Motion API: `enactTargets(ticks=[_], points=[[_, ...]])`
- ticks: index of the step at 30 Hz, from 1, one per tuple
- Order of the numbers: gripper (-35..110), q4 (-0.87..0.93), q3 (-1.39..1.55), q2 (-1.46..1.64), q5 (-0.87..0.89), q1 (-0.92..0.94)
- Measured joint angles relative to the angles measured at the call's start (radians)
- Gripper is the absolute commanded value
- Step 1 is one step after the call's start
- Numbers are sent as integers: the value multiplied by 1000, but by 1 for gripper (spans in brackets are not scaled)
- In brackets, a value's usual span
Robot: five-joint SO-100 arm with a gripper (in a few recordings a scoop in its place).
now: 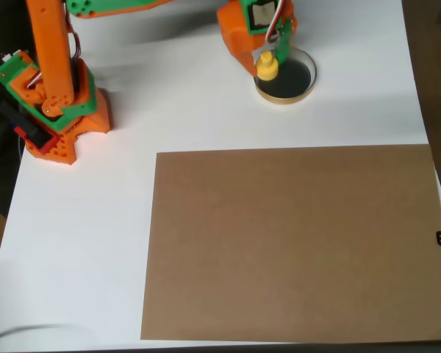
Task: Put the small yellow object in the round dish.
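Your white counter (pixel 81 235) carries a large brown sheet (pixel 294 243) toward five o'clock. At one o'clock, the pincer (pixel 268 59) grips the small yellow object (pixel 267 67) — over the round dish (pixel 301 92), at its nine-o'clock rim.

In the overhead view the orange and green gripper (pixel 268 57) holds the small yellow object (pixel 267 68) between its fingers, over the left part of the round dish (pixel 304 87). The dish sits on the white table (pixel 81 220), above a large brown board (pixel 294 243). The arm's orange base (pixel 59 125) stands at the left.
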Motion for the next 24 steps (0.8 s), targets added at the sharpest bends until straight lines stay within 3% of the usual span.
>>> enactTargets(ticks=[14, 24], points=[[0, -52, -83, -94, 23, -52], [17, -64, -84, -94, 11, -5]])
